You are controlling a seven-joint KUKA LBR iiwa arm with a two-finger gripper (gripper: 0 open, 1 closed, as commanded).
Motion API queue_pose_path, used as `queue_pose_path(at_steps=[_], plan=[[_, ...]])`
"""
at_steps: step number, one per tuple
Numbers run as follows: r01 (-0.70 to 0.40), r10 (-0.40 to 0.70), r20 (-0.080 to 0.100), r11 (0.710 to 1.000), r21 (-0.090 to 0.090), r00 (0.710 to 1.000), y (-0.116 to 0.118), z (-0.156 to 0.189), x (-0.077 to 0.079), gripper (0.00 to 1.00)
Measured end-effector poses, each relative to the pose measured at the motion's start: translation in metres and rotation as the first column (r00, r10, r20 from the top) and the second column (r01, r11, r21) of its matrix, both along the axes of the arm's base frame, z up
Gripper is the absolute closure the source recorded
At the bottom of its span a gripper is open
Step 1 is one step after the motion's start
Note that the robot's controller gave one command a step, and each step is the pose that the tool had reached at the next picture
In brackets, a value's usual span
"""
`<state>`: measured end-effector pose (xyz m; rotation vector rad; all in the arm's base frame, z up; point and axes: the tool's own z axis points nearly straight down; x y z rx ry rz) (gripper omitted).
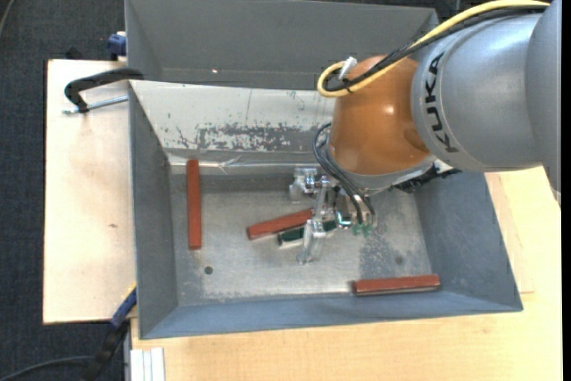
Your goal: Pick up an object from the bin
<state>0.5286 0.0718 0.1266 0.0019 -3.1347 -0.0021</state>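
Stick's axis: the reddish-brown stick (pixel 275 228) lies flat on the bin floor, its long axis close to level across the view and tilted a little, the left end lower and the right end higher
Stick's pointing: its right end points at the claw (pixel 314 235) and reaches it; the left end points away from the claw, toward the bin's left wall
Stick's look: long, thin, straight-edged bar, brick red-brown, dull surface
Stick's place: just left of the claw, its near end at the claw's tip
Claw state: cannot tell whether it is apart or together, since the metal parts at its tip blur into one another
Claw pose: low over the floor, under the orange cover (pixel 375 125)
Dark green piece (pixel 291 237): small, just left of the claw, touching the stick's lower edge
Second stick (pixel 194 203): same colour, well left of the claw, lengthwise up the view
Third stick (pixel 395 285): same colour, below and right of the claw, along the near wall of the bin (pixel 268 40)
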Motion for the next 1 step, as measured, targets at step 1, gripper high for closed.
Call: queue_pose_path(at_steps=[1], plan=[[-0.264,0.264,0.01,0.965,0.0,0.964,0.0241,-0.0575,0.0405,0.0]])
